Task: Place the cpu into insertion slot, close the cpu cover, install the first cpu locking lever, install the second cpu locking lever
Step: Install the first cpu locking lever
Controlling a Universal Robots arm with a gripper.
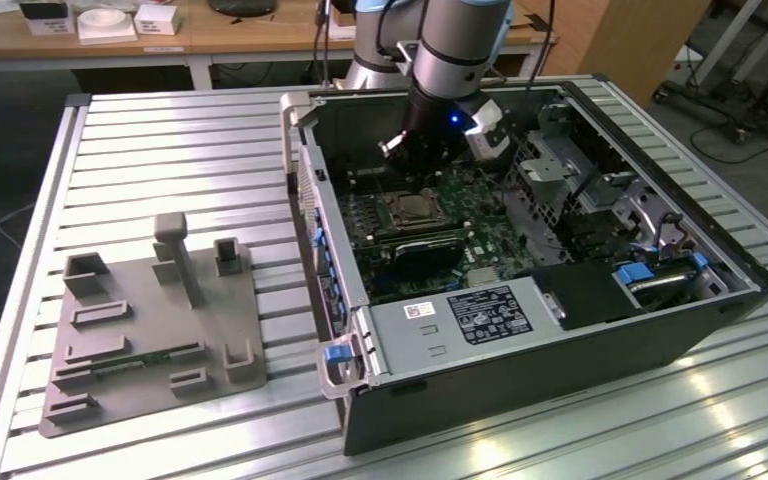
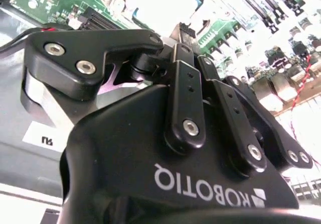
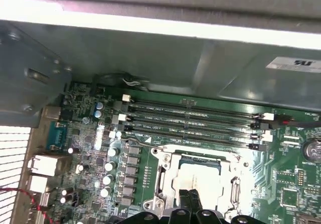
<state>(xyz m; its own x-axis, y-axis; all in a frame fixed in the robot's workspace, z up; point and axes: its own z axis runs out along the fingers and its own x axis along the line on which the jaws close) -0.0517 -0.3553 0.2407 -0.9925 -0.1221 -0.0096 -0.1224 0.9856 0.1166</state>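
In the exterior view my gripper (image 1: 418, 170) reaches down into the open computer case, just above the insertion slot (image 1: 392, 212) on the green board. The cpu (image 3: 198, 173) lies in the slot, its pale metal top facing up. The cpu cover (image 3: 164, 180), a silver frame, lies flat around it. In the first wrist view my gripper (image 3: 189, 201) hovers at the socket's near edge. Its black fingers (image 2: 181, 53) are closed together in the second wrist view, with nothing seen between them.
Long black memory slots (image 3: 190, 116) run beside the socket, close to the case wall (image 1: 307, 190). A grey box with a white label (image 1: 484, 312) fills the case's front. On the slatted table at the exterior view's left stands a grey fixture plate (image 1: 157, 330).
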